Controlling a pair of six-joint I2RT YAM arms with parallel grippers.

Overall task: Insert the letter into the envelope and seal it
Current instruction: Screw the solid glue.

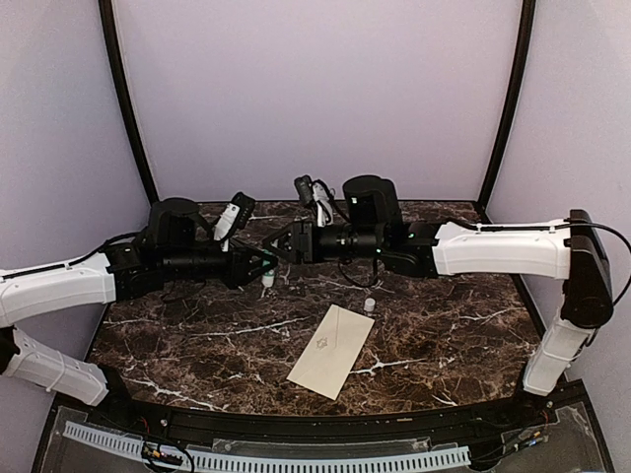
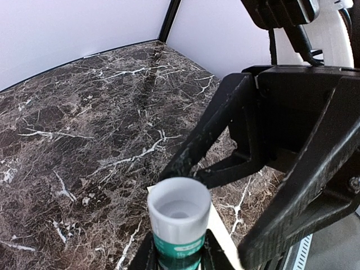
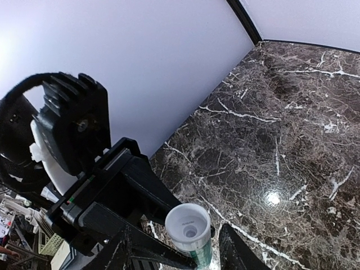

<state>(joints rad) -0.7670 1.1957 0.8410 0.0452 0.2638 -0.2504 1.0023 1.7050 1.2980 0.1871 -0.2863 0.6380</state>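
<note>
The cream envelope (image 1: 332, 350) lies flat on the marble in front of the arms, its small emblem facing up; one edge of the envelope (image 2: 228, 239) shows under the left wrist. The letter is out of view. Both arms meet above the table's middle. My left gripper (image 1: 264, 266) (image 2: 179, 254) is shut on a green-labelled glue stick (image 2: 179, 222) with a hollow white end. My right gripper (image 1: 283, 248) (image 3: 183, 250) faces it, open, its fingers either side of the glue stick (image 3: 192, 233) with a gap showing.
A small white cap (image 1: 370, 304) stands on the marble just beyond the envelope's far corner. Lilac walls close in the back and both sides. A black rail and a white toothed strip (image 1: 266, 455) run along the near edge.
</note>
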